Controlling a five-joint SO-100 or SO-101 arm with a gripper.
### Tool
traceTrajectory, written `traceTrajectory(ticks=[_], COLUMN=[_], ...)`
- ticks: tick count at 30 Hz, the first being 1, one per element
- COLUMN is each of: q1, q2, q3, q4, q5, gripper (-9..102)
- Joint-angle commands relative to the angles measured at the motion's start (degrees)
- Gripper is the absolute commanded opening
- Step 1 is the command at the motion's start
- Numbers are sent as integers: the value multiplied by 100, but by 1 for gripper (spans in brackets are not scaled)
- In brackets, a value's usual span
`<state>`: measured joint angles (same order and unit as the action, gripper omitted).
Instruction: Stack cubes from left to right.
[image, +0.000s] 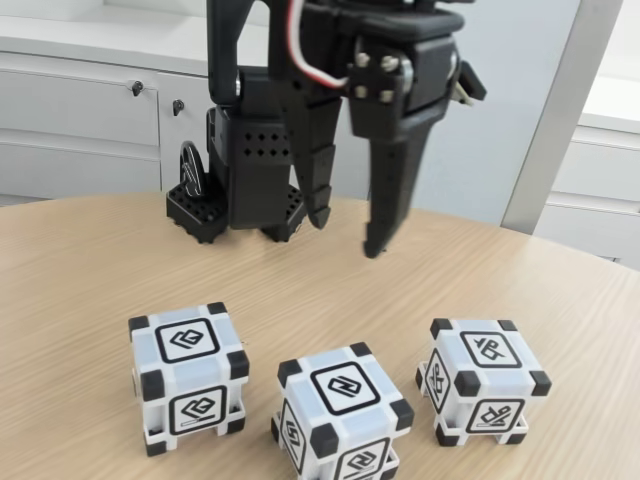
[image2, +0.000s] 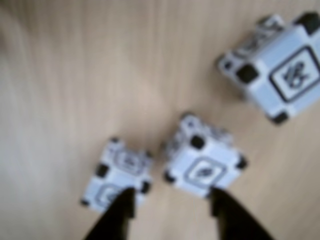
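Three cubes on wooden table (image: 90, 260), none stacked, apart from one another. Fixed view: left cube (image: 188, 375) below-left of claw (image: 347, 233), middle cube (image: 343, 413) directly below, right cube (image: 483, 380) below-right. Claw raised above table, fingers pointing down, spread apart, holding nothing. Arm base (image: 240, 180) behind claw. Wrist view blurred, glyphs unreadable; middle cube's bottom cut off by fixed-view frame.
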<state>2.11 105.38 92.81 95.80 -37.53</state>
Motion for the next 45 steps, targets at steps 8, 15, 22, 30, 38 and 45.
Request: traceTrajectory(ticks=[8,15,22,30,38,45], q1=[-738,-1600,-1723,-1723,-1617,-1362], q2=[-70,-316,-1011,-1028,-1046,-1529], q3=[-290,-290,-290,-237,-202,-185], q4=[35,-229,-677,-694,-1081,-1354], q5=[-1450,-1151,-993,-2276,-2962,-2856], gripper=[36,41,41,45,46,46])
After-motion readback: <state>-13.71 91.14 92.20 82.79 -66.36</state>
